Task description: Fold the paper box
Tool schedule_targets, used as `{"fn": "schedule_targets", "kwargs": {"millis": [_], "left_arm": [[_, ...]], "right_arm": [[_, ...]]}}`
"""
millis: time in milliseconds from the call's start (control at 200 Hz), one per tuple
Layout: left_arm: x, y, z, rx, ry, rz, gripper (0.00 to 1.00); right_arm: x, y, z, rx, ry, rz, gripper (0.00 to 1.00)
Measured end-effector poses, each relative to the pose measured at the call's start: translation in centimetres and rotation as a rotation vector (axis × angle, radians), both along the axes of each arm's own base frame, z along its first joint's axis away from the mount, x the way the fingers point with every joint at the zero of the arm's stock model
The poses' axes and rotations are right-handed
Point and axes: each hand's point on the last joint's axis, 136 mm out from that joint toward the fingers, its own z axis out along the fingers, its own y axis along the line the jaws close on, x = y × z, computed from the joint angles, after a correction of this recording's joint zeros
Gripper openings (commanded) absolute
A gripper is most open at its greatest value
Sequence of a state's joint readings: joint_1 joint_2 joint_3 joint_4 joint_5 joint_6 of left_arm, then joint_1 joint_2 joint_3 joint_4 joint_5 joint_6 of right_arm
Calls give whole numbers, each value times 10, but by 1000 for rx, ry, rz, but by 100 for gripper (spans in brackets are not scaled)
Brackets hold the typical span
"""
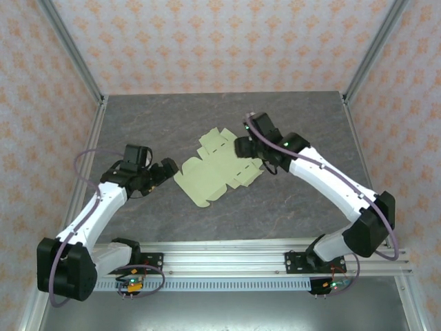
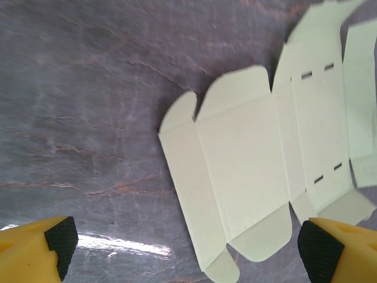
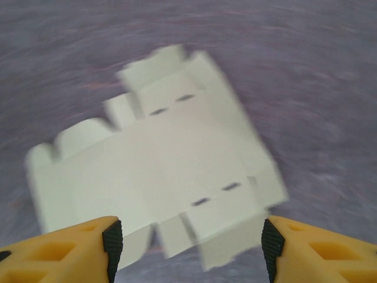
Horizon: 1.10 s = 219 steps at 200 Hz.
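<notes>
- The right jaws stand apart with nothing clamped. Their black pads (image 3: 112, 242) sit on either side of an empty gap.
- The paper box (image 3: 171, 171) lies just ahead of and below that gap. It is a flat, unfolded pale green sheet on the bench (image 3: 330, 71).
- Seen from the right jaws, the sheet's long axis runs across the gap from one pad's side to the other. Its slotted panels lie straight ahead, and its rounded flaps lie out beyond the left pad.
- The left jaws are as wide as they go and empty, with a pad (image 2: 59, 239) at each lower corner of the wrist view.
- From the left jaws the sheet lies ahead and towards the right-hand pad. Its nearest rounded flap is just beside that pad, and bare bench lies ahead of the other one.
- From above, the sheet sits between the two pairs of jaws, with its length roughly along the line joining them.
- I judge the left jaws the nearer, because they are lower, though the right jaws hang over the sheet's edge while the left jaws stop just beside a corner. At that edge a flap lies crosswise to the right jaws.
- The right wrist view is blurred, so the creases and small tabs are soft, and I cannot tell whether either pad touches the card.
- The left wrist view cuts the sheet off at its far end.
- From above, the right wrist covers the edge beneath it, so the flap lying there cannot be made out.
</notes>
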<state>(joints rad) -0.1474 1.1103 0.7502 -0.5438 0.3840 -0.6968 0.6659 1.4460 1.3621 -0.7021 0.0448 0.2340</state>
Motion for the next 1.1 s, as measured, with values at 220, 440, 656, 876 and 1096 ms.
{"fn": "schedule_targets", "kwargs": {"millis": [220, 440, 656, 876, 1096], "left_arm": [[13, -15, -8, 70, -19, -95, 100], [32, -18, -14, 107, -30, -117, 100], [38, -18, -16, 119, -46, -122, 100], [40, -17, -15, 142, -62, -132, 100], [42, -12, -13, 176, -78, -133, 100]], "right_arm": [[-17, -36, -74, 231, 179, -489, 64], [-48, -45, -143, 331, 331, -728, 64], [-31, -30, -142, 442, 309, -764, 56], [-21, -9, -175, 443, 375, -725, 55], [-17, -12, -184, 391, 358, -694, 30]]}}
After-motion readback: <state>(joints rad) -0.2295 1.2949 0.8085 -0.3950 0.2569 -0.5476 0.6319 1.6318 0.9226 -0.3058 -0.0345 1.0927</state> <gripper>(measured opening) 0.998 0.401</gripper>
